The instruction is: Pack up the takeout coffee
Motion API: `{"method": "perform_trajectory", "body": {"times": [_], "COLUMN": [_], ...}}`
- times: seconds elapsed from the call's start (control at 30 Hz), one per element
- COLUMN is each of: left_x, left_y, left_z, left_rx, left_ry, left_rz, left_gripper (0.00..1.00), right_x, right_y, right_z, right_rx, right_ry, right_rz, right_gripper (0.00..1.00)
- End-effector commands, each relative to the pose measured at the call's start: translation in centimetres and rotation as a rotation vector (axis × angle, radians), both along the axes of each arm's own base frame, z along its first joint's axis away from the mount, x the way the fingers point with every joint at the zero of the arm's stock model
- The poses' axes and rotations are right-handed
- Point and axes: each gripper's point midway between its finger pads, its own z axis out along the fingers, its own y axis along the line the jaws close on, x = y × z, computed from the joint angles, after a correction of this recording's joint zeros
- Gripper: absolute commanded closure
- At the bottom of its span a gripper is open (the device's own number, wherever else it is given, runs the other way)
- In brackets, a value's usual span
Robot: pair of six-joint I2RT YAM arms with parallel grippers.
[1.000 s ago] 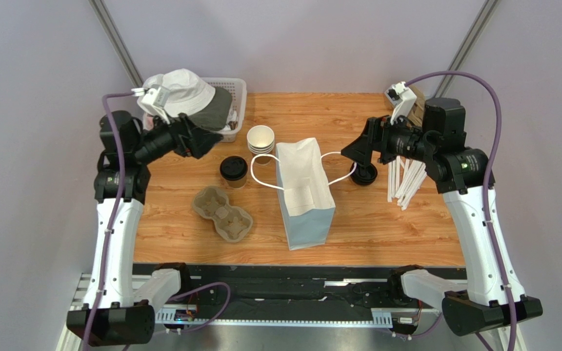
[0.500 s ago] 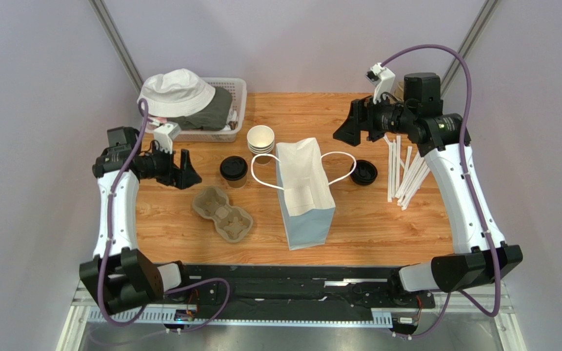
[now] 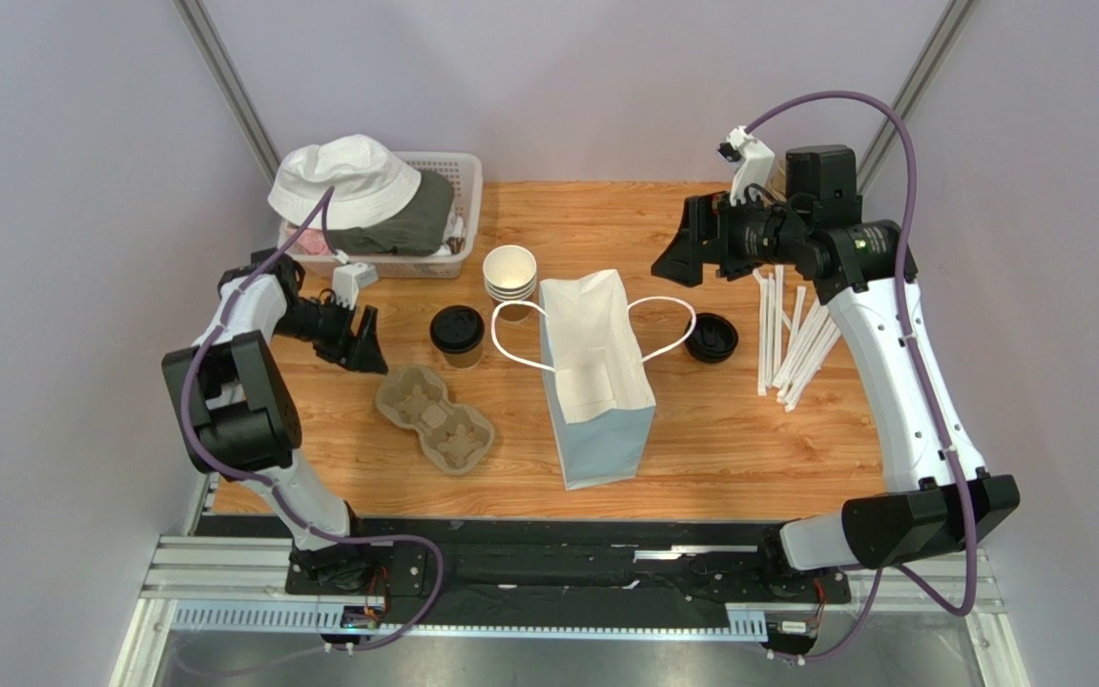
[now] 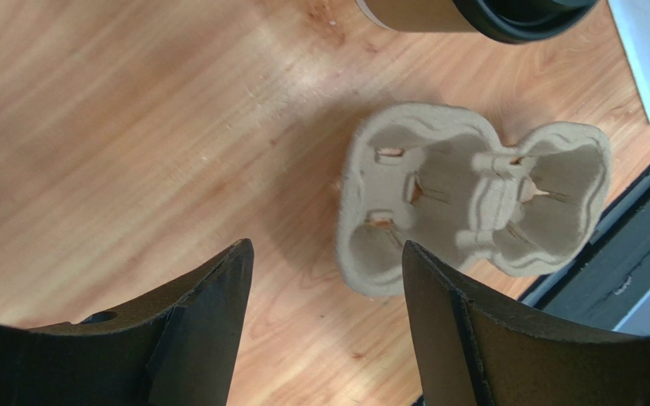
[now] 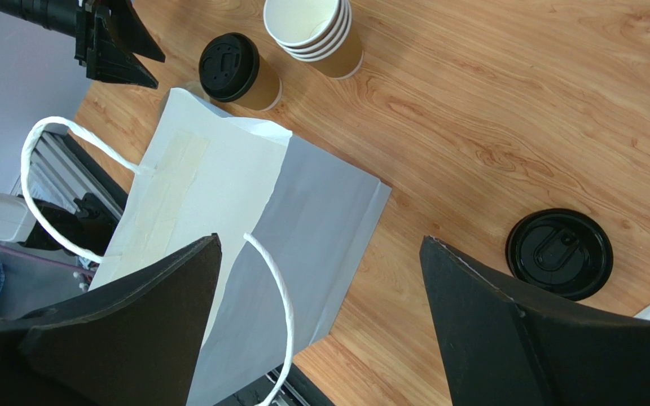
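Jaws wide apart on both arms, nothing held!
Left gripper [image 3: 366,342] hovers just left of the coffee [image 3: 457,332]; right gripper [image 3: 673,258] hangs near the desk's [image 3: 799,458] far edge, beyond the bag [image 3: 596,379].

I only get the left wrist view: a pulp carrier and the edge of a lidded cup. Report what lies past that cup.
Observer: A white paper bag stands upright just right of the takeout coffee.
Operator: Check the right gripper.
Observer: The right gripper hangs open and empty over the far side of the table.
Operator: Locate spare lids.
Observer: One loose black lid sits right of the bag, near the straws.
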Motion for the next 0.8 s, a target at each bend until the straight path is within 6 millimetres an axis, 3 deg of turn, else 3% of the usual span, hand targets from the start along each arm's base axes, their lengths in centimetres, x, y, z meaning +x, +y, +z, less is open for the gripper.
{"method": "perform_trajectory", "body": {"times": [0.0,0.37,0.57,0.7,0.77], "left_x": [2.0,0.6,-0.4,-0.6,-0.6], "left_y": [0.4,-1.6,-2.9,-3.0,-3.1], "left_z": [0.0,-2.7,-3.4,-3.5,-3.4], "left_rx": [-0.017,-0.073,-0.093,-0.097,-0.094], "left_ry": [-0.068,-0.001,0.016,0.03,0.027], "left_rz": [-0.069,-0.147,-0.181,-0.187,-0.19], "left_gripper": [0.28,0.34,0.41,0.55,0.68], "right_x": [0.2,-0.2,0.9,1.9,2.7], "right_y": [-0.4,1.3,2.4,3.2,3.8], "right_z": [1.1,2.9,3.7,4.5,4.2], "right_rx": [0.011,0.004,0.032,0.061,0.069], "right_ry": [-0.014,-0.154,-0.225,-0.243,-0.241], "right_rz": [-0.043,0.184,0.267,0.305,0.329], "right_gripper": [0.05,0.0,0.0,0.0,0.0]}}
